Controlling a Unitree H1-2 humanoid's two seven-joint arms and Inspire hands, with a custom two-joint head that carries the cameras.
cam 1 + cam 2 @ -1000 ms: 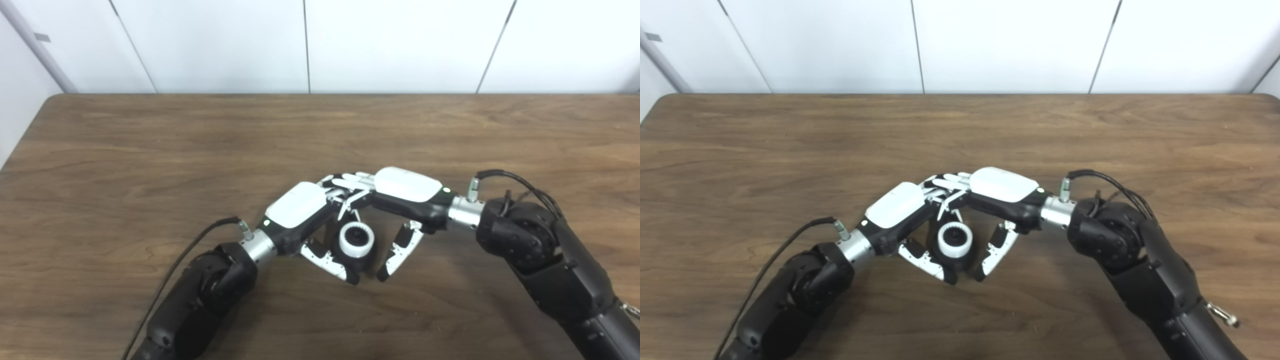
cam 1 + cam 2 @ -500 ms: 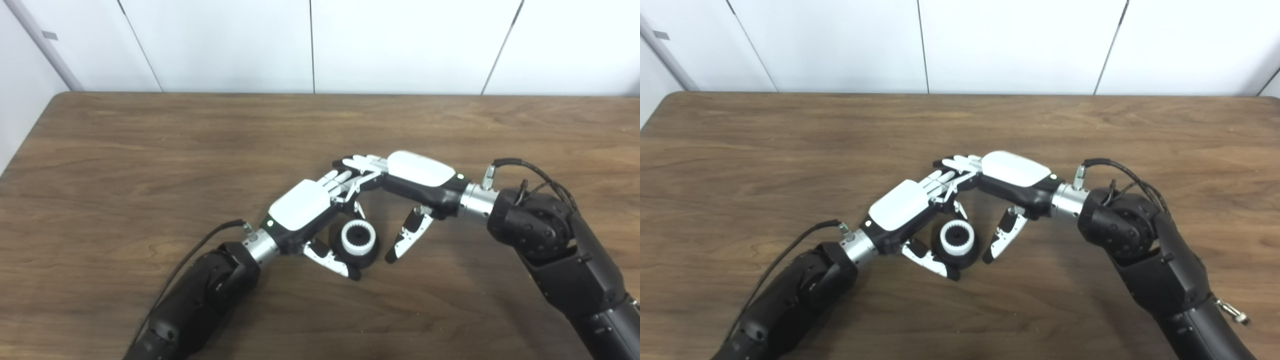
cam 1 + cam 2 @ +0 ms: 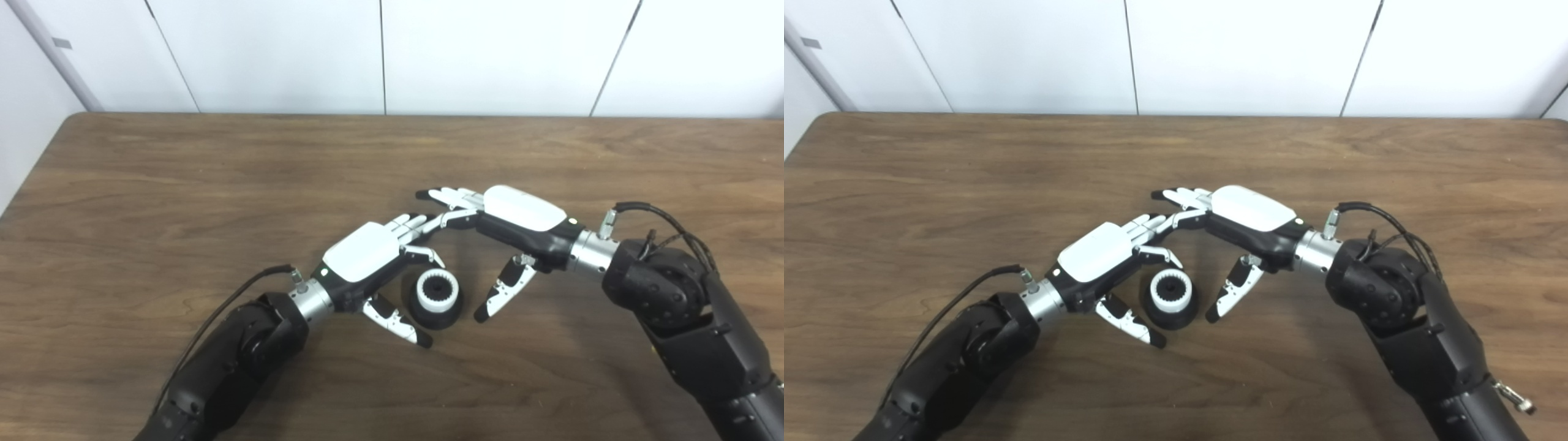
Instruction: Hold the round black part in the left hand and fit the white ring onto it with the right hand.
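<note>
Left hand (image 3: pixel 370 254) open, empty, just left of round black part (image 3: pixel 435 312); right hand (image 3: pixel 520 214) open, right. White ring (image 3: pixel 437 291) already seated, assembly on table (image 3: pixel 184 184) between hands. Fitting looks done; next, likely clear hands.

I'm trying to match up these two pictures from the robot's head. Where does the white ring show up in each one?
Left eye view: the white ring sits on the round black part, just right of centre, between the two open hands.
Right eye view: the same ring lies almost dead centre.
Shared landmark: the right hand, whose thumb points down just right of the ring in both.
</note>
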